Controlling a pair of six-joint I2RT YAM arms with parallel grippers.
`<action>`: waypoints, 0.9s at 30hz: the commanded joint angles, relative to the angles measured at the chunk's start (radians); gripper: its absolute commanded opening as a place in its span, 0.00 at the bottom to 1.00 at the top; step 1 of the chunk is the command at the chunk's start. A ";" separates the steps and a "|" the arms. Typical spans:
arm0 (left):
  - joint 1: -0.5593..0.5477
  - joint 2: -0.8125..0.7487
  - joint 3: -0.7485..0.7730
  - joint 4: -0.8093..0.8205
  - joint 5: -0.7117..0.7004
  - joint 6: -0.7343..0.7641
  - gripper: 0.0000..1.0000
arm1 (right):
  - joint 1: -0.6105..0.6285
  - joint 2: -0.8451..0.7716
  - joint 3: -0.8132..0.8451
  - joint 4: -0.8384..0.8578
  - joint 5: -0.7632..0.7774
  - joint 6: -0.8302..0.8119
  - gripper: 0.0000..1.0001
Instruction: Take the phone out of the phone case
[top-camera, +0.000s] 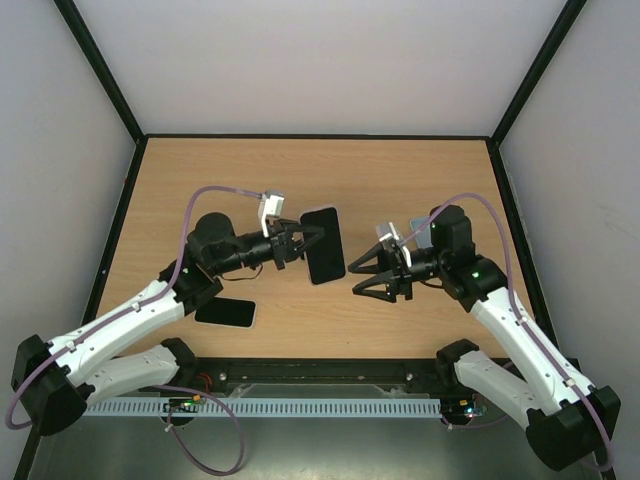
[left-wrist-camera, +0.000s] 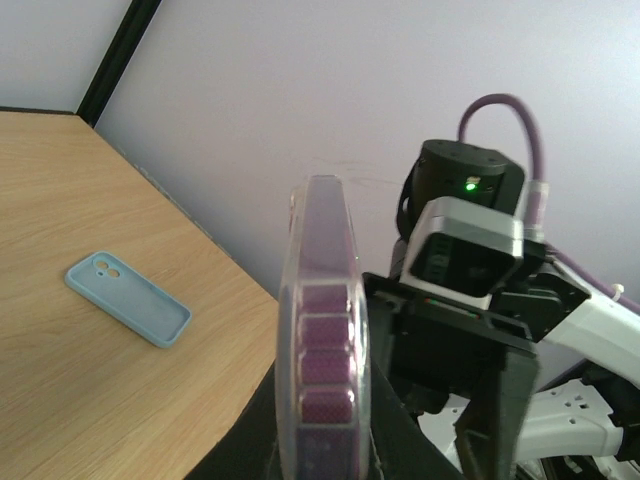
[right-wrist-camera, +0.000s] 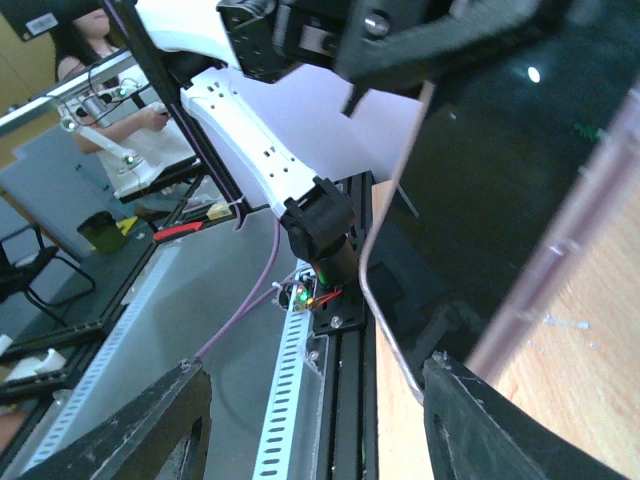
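Cased phone held in L gripper, R gripper open

Dark phone (top-camera: 322, 245) in clear case (left-wrist-camera: 322, 330), purple tint along the edge. L gripper (top-camera: 305, 240) is clamped on one long side and holds the phone up off the desk (top-camera: 250, 170). R gripper (top-camera: 353, 279) has its jaws wide, just beside the phone's other side, no contact.

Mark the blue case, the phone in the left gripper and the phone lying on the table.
Blue case (left-wrist-camera: 128, 298): left wrist view, its middle.
Held phone (top-camera: 322, 245): top view, centre of dark face.
Table phone (top-camera: 225, 312): top view, centre of screen.
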 joint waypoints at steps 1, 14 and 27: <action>0.011 0.016 0.065 0.040 0.124 -0.002 0.02 | 0.023 -0.003 0.038 -0.052 0.064 -0.103 0.52; 0.011 0.020 0.091 0.028 0.153 0.071 0.03 | 0.109 0.029 0.139 -0.242 0.181 -0.163 0.49; 0.021 0.009 0.083 0.120 0.277 0.134 0.03 | 0.109 -0.022 0.128 -0.315 0.305 -0.198 0.67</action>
